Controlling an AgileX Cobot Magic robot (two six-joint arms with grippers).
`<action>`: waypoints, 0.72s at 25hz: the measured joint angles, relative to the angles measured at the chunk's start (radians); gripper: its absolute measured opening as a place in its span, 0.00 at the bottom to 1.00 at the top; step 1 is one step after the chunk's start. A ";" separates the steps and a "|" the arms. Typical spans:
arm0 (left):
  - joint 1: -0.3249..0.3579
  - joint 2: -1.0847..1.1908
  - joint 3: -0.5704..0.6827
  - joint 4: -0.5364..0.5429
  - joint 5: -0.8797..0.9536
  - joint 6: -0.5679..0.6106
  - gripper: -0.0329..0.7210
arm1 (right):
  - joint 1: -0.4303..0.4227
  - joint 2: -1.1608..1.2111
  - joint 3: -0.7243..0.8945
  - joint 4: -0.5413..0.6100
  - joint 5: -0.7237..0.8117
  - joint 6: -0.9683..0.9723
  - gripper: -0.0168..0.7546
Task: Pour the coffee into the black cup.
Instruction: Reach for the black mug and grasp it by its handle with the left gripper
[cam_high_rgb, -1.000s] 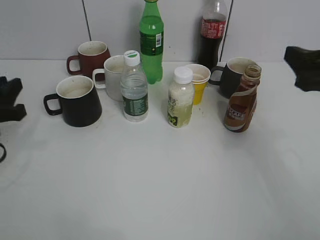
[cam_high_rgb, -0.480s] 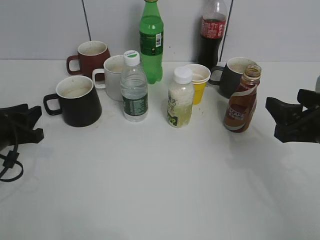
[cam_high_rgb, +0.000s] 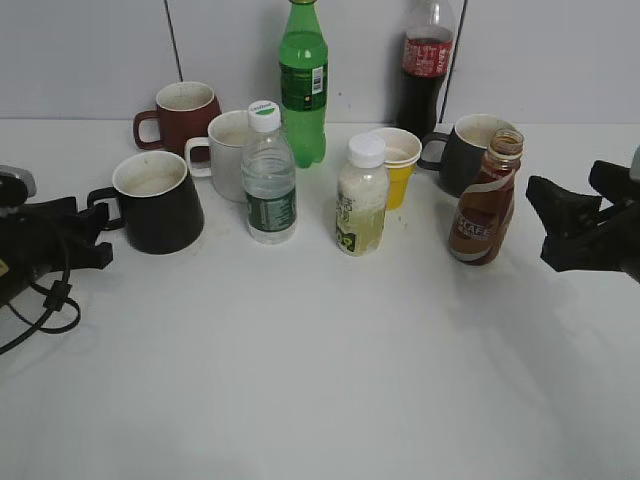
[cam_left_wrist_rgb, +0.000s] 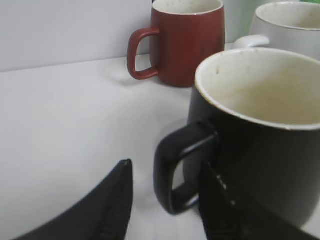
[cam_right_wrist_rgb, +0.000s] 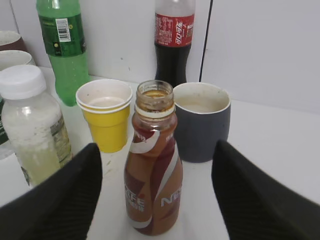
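Note:
The coffee (cam_high_rgb: 484, 205) is a small curvy brown bottle with an open neck, upright at the right; it shows close up in the right wrist view (cam_right_wrist_rgb: 153, 170). My right gripper (cam_high_rgb: 560, 225) is open, just right of the bottle; in the right wrist view (cam_right_wrist_rgb: 156, 190) its fingers stand either side of it, apart from it. The black cup (cam_high_rgb: 155, 200) stands upright at the left, off-white inside, handle to the left. My left gripper (cam_high_rgb: 88, 232) is open at the handle; in the left wrist view (cam_left_wrist_rgb: 165, 197) the handle (cam_left_wrist_rgb: 172, 167) lies between the fingers.
A maroon mug (cam_high_rgb: 180, 112), a white mug (cam_high_rgb: 228, 152), a water bottle (cam_high_rgb: 268, 175), a green bottle (cam_high_rgb: 302, 80), a cream bottle (cam_high_rgb: 361, 197), a yellow cup (cam_high_rgb: 396, 165), a cola bottle (cam_high_rgb: 424, 62) and a dark grey mug (cam_high_rgb: 465, 150) stand close together behind and between.
My left gripper has moved right to the black cup's handle. My right gripper came in from the far right and has edged closer to the coffee bottle. Nothing has been taken hold of.

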 joint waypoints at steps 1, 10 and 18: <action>0.000 0.010 -0.014 -0.001 0.000 0.001 0.50 | 0.000 0.003 0.000 0.000 -0.008 -0.001 0.69; 0.000 0.103 -0.126 -0.006 0.001 0.003 0.48 | 0.000 0.005 0.001 0.000 -0.029 -0.004 0.69; 0.000 0.184 -0.240 -0.006 0.004 0.003 0.45 | 0.000 0.006 0.001 0.006 -0.032 -0.007 0.69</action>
